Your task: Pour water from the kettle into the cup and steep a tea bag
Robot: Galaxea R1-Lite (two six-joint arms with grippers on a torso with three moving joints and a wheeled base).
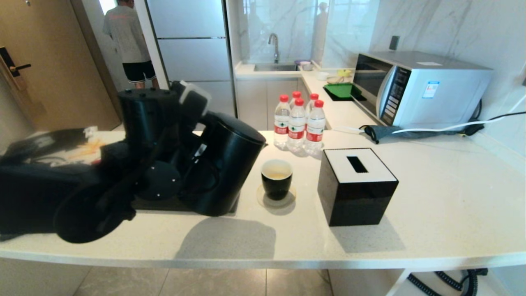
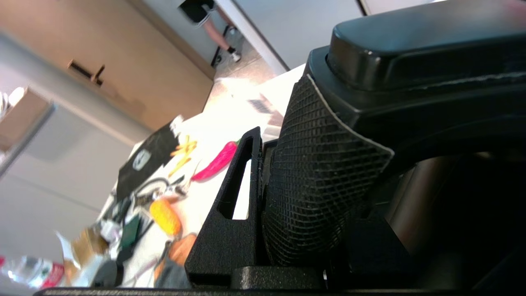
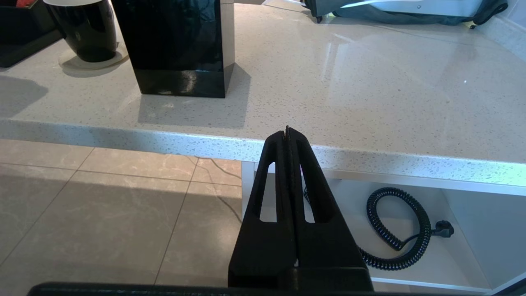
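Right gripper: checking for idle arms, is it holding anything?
No, the right gripper is shut on nothing, hanging below the counter edge.

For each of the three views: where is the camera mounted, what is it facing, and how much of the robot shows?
Head: above, looking down at the counter, kettle, cup; left arm shows.
Left wrist: behind the left gripper, clamped on the kettle handle.
Right wrist: below the counter edge; shut right gripper shows.
Head and right wrist share the cup and tissue box.

Tissue box (image 1: 356, 186) just beside cup (image 1: 276, 179)
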